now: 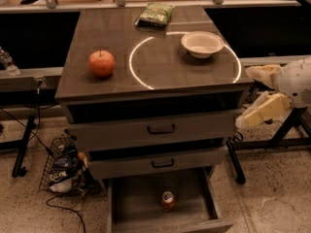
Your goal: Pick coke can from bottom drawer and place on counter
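Counter [97, 33]: dark wood-grain top, white ring [131, 67] marked on it.
Bottom drawer [141, 198]: pulled out, lowest of three; two upper drawers shut.
Gripper [245, 97]: hung right of cabinet, level with top drawer, clear of everything; two cream fingers [265, 109] spread wide, nothing held.
Bowl [202, 43]: white, on ring's right edge.
Chip bag [154, 14]: green, at counter's back.
Apple [102, 63]: red, left of ring.
Coke can [168, 200]: upright on drawer floor, near middle.
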`<state>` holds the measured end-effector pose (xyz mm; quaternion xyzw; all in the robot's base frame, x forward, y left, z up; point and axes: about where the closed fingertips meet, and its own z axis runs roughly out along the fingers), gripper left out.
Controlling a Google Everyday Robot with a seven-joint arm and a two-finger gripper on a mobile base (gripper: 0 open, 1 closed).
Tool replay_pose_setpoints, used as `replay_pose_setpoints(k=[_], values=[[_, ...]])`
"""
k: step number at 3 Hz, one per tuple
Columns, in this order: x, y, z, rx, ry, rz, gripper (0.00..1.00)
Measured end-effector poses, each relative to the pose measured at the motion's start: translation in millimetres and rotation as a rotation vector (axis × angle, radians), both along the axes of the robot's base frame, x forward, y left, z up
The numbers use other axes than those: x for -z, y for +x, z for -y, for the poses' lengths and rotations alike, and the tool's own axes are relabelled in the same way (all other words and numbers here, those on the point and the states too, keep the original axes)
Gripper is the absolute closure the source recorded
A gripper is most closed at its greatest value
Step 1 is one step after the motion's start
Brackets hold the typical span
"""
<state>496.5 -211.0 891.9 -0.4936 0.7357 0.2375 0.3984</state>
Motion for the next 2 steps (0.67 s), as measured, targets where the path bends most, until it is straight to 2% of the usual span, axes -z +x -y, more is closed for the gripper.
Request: replay_pose_setpoints(k=[1,2], values=[[10.8,-4.2,-4.1,-0.006,0.024,0.018,0.00],[61.6,-9.8,-5.8,0.002,0.063,0.047,0.00]])
